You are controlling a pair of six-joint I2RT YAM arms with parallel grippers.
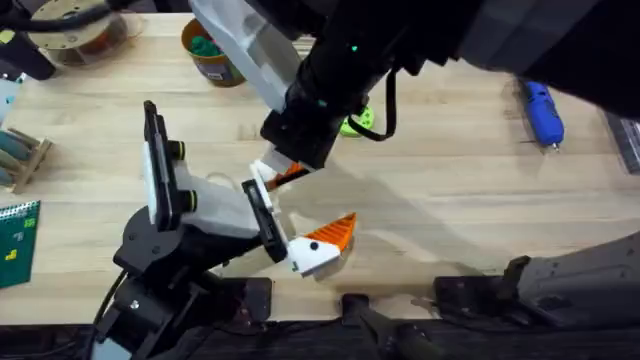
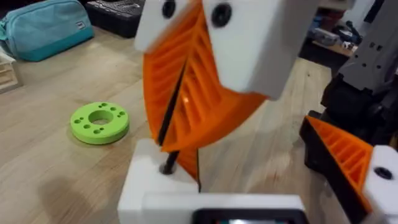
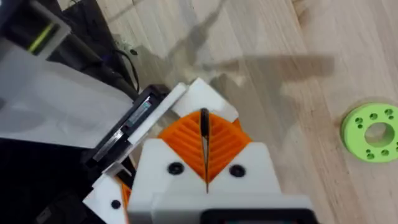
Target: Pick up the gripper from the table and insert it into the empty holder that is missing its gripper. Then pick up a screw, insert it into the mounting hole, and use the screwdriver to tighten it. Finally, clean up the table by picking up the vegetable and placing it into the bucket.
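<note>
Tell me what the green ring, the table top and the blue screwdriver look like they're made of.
The green ring looks like matte plastic, likely printed: even colour, crisp drilled holes. The table looks like light wood or wood laminate, with grain lines and plank seams. The screwdriver seems a smooth blue plastic shell; its bit is too small to judge.

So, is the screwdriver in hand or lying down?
Lying down: the screwdriver rests flat on the table at the far right, nothing gripping it.

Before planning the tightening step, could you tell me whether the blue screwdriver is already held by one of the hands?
No; in the overhead view the screwdriver lies alone on the table at the far right, with neither arm touching it.
</note>
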